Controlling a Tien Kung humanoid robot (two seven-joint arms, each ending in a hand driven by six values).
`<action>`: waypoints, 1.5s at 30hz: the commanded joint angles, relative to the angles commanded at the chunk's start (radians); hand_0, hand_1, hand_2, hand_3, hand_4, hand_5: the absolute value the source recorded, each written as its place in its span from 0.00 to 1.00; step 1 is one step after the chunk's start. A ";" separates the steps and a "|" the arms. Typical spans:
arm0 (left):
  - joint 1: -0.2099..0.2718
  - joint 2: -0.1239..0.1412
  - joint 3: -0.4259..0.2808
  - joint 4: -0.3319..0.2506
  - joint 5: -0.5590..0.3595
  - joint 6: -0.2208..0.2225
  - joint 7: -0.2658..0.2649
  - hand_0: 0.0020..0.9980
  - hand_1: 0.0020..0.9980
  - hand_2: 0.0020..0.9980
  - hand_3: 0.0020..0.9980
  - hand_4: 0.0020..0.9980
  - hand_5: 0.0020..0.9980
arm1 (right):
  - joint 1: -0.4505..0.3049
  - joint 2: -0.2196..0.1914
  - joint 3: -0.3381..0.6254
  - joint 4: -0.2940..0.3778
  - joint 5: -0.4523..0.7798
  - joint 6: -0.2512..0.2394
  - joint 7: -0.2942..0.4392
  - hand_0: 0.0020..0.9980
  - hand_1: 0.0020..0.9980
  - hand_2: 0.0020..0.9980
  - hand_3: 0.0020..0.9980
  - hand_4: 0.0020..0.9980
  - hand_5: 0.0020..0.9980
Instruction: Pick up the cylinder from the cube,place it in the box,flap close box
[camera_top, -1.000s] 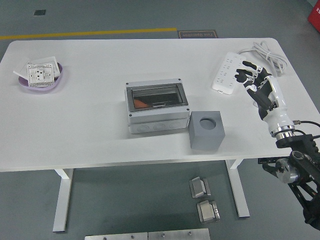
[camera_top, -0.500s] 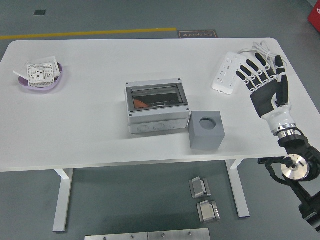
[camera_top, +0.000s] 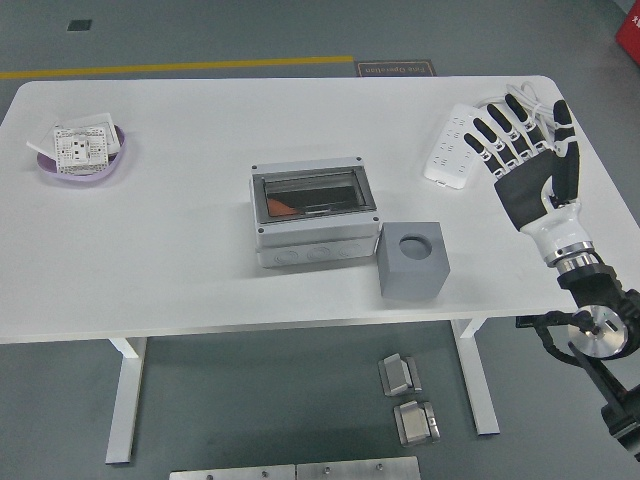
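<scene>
Right hand (camera_top: 528, 165) is being held w/ fingers spread, empty, by power strip (camera_top: 458, 147). Orange item, poss. the cylinder, is lying inside enclosure box (camera_top: 314, 215); cube (camera_top: 411, 260) socket empty. Flap may be sitting unlatched.

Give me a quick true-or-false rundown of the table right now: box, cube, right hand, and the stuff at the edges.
1. The box has its clear flap down. True; something orange shows through it.
2. A cylinder stands in the cube's round hole. False; the hole looks empty.
3. The right hand has its fingers spread and holds nothing. True.
4. The right hand is resting on the box. False; it is off to the right, over the power strip's end of the table.
5. The purple dish sits at the table's far left. True; white parts lie in it.
</scene>
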 joint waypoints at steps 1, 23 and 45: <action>0.001 -0.001 -0.001 0.000 0.000 0.000 0.000 0.73 0.74 0.69 0.81 0.71 0.40 | 0.000 -0.001 0.000 -0.001 0.004 0.003 0.000 1.00 1.00 1.00 1.00 1.00 0.45; 0.006 -0.014 -0.027 0.001 0.004 0.000 -0.001 0.73 0.74 0.69 0.81 0.71 0.40 | -0.019 0.012 0.024 -0.016 0.053 0.055 0.002 1.00 1.00 1.00 1.00 1.00 0.54; 0.004 -0.012 -0.026 0.000 0.002 0.000 -0.001 0.73 0.74 0.69 0.81 0.71 0.40 | -0.017 0.011 0.010 -0.025 0.079 0.057 0.000 0.97 0.92 0.93 1.00 1.00 0.56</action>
